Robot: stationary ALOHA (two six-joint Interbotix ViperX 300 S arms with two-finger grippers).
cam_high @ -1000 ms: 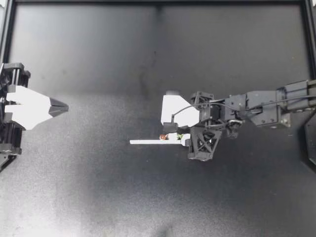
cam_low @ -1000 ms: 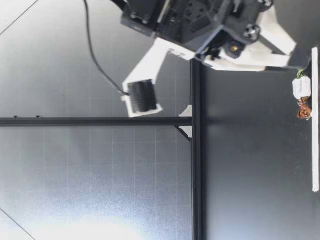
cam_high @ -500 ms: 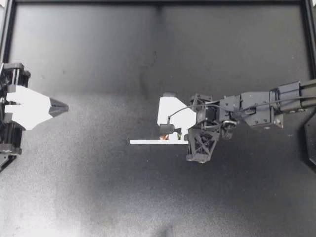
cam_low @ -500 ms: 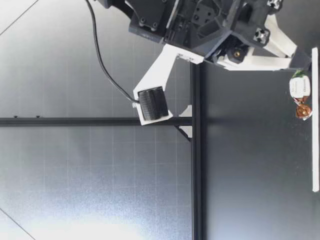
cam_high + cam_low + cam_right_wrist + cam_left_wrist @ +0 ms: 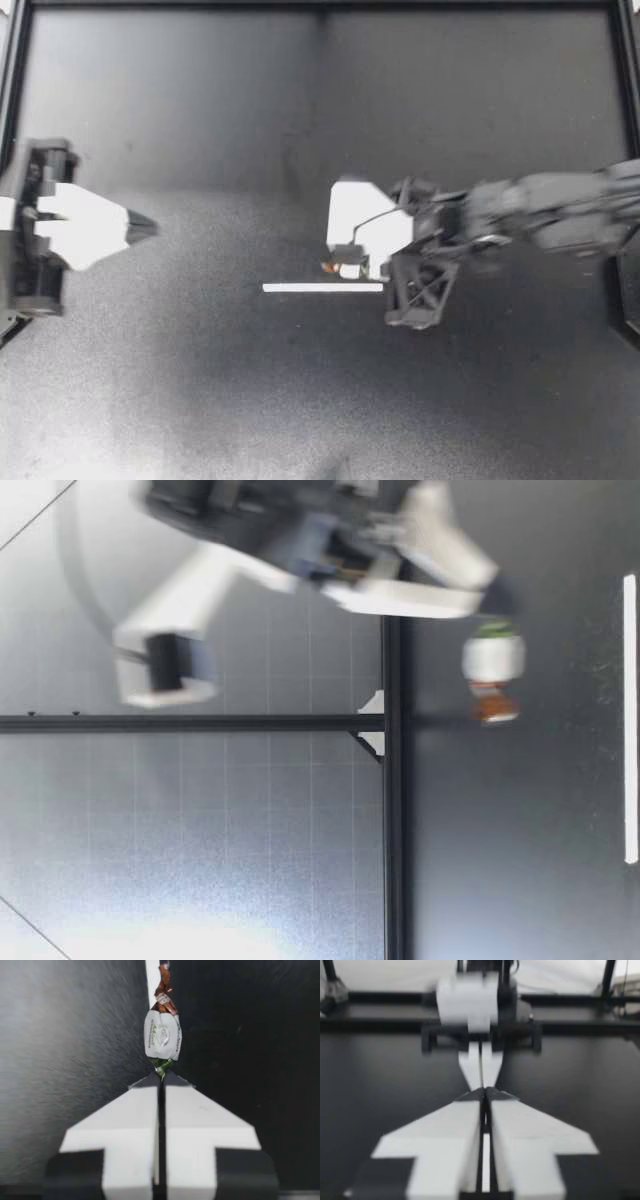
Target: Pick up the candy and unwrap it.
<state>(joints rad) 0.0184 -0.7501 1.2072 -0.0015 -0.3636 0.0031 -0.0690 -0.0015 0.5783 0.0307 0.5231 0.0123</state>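
Note:
The candy (image 5: 330, 267), white-wrapped with a brown twisted end and a green one, hangs off the table. My right gripper (image 5: 342, 262) is shut on its green end. In the low view the candy (image 5: 492, 660) dangles under the right gripper (image 5: 495, 608), well above the table. In the right wrist view the candy (image 5: 162, 1035) sticks out just ahead of the fingertips (image 5: 175, 1085), brown twist farthest away. My left gripper (image 5: 150, 228) is near the table's left edge, far from the candy. Its fingers (image 5: 470, 1110) lie together with nothing between them.
A thin white strip (image 5: 322, 288) lies flat on the black table just below the candy; it also shows in the low view as the strip (image 5: 629, 720). A black frame rail (image 5: 320, 5) borders the table's far side.
My right gripper has closed on the candy's green end and lifted it off the table beside the strip. The left arm has shifted a little to the right.

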